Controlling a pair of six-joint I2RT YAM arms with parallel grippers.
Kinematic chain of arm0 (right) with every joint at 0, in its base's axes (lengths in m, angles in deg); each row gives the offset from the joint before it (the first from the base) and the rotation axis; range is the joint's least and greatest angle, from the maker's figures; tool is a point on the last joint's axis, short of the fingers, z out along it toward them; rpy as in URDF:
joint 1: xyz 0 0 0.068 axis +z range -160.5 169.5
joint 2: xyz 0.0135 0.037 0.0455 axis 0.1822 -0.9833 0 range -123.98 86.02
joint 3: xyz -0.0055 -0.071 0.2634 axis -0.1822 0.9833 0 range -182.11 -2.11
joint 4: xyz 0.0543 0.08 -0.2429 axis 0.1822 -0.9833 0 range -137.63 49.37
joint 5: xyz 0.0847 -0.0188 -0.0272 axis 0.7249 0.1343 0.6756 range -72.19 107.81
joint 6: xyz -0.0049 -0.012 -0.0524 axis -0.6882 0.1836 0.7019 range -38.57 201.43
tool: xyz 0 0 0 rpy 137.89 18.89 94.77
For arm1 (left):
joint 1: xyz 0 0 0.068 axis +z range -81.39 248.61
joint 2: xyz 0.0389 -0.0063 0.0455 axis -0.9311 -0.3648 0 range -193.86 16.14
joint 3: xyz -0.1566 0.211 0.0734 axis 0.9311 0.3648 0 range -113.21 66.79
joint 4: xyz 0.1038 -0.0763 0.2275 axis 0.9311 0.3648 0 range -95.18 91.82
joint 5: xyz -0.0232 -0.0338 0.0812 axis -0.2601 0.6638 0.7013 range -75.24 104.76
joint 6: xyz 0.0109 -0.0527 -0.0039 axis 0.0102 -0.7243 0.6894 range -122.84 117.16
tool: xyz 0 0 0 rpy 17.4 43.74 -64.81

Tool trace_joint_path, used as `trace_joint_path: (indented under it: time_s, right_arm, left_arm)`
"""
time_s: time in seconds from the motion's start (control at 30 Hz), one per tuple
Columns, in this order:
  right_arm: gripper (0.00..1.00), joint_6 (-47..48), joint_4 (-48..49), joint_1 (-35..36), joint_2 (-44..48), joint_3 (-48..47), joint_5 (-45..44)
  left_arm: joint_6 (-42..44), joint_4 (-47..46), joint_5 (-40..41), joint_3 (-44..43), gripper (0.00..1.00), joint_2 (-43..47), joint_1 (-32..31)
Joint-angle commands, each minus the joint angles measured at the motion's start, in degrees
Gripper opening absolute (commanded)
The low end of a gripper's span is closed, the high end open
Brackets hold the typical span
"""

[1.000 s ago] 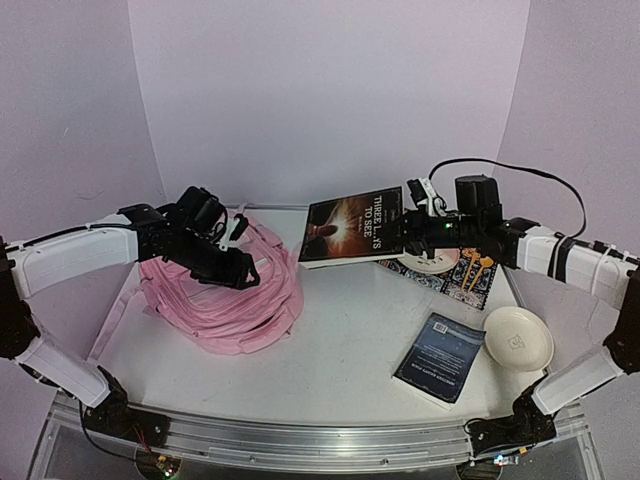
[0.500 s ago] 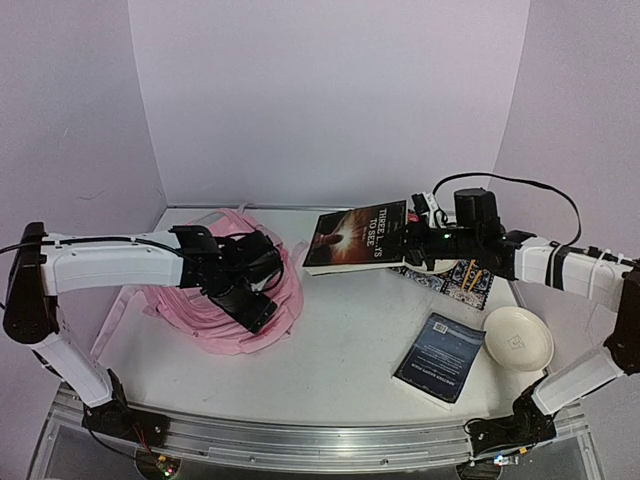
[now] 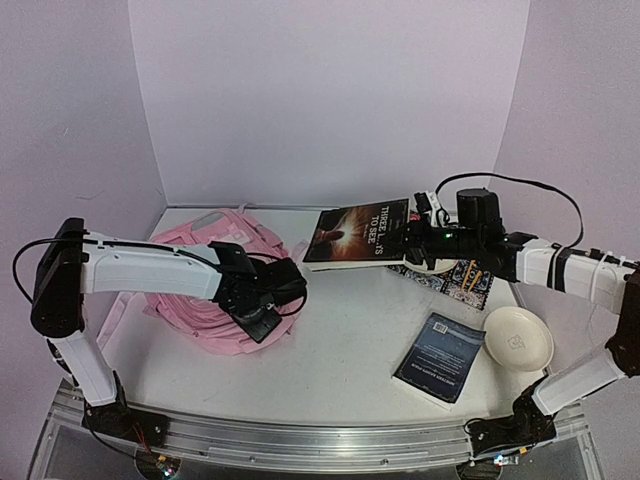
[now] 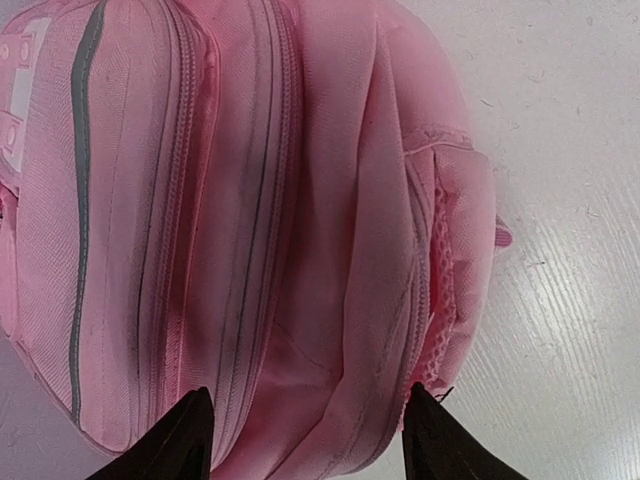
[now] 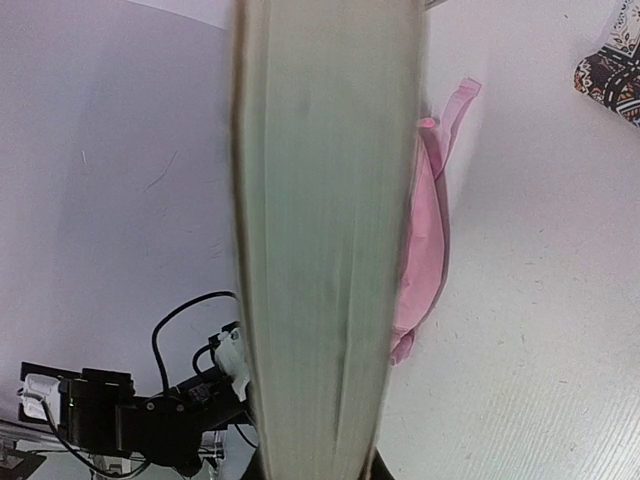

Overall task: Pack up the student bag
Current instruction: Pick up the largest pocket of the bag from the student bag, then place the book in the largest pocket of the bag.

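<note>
1. Swinging rightward over the last second, the left arm now lies across the student bag point(image 3: 190, 312). The right arm has barely shifted.
2. By the near right corner of the surface point(image 3: 340, 340) lie a blue book point(image 3: 440, 358) and, just beside it, a white dish point(image 3: 518, 338). Both are unpacked.
3. The bag lies slumped along the left edge. The left end effector point(image 3: 262, 305) hovers at its right rim with jaws spread wide over the fabric, holding nothing. The left wrist view shows only zip seams, no opening.
4. Toward the far right, the right end effector point(image 3: 408, 240) is clamped on a dark-covered book point(image 3: 358, 232), held aloft above a patterned item point(image 3: 465, 278).
5. Packing looks barely begun. The bag probably needs opening before the held book goes in, and the rest follows.
</note>
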Motion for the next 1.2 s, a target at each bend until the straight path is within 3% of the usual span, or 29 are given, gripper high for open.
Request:
trace_joint_path:
  time_s: [0.0,0.13,0.33,0.5,0.87,1.17]
  right_arm:
    - [0.0,-0.29,6.34,-0.04,2.47,-0.85,1.14]
    - [0.0,-0.78,6.97,-0.05,2.67,-0.49,1.19]
    - [0.0,-2.32,9.12,0.0,3.91,1.47,1.27]
    - [0.0,-5.16,12.59,1.07,5.47,4.78,-0.25]
    - [0.0,-14.01,22.77,7.84,8.84,14.68,-12.33]
    - [0.0,-18.67,29.63,12.56,7.98,17.61,-19.74]
  left_arm:
    - [-1.79,1.4,7.23,-1.91,0.64,-2.37,-0.35]
    - [-1.96,1.78,10.59,-2.85,0.54,-3.85,-0.33]
    - [-1.03,3.55,11.26,-7.8,0.22,-2.99,-0.35]
    - [-1.08,6.76,12.83,-11.91,0.01,-3.26,-0.35]
    - [-3.66,14.61,14.68,-32.39,0.0,-7.1,0.55]
    - [-5.53,18.08,9.05,-46.86,0.0,-10.83,1.77]
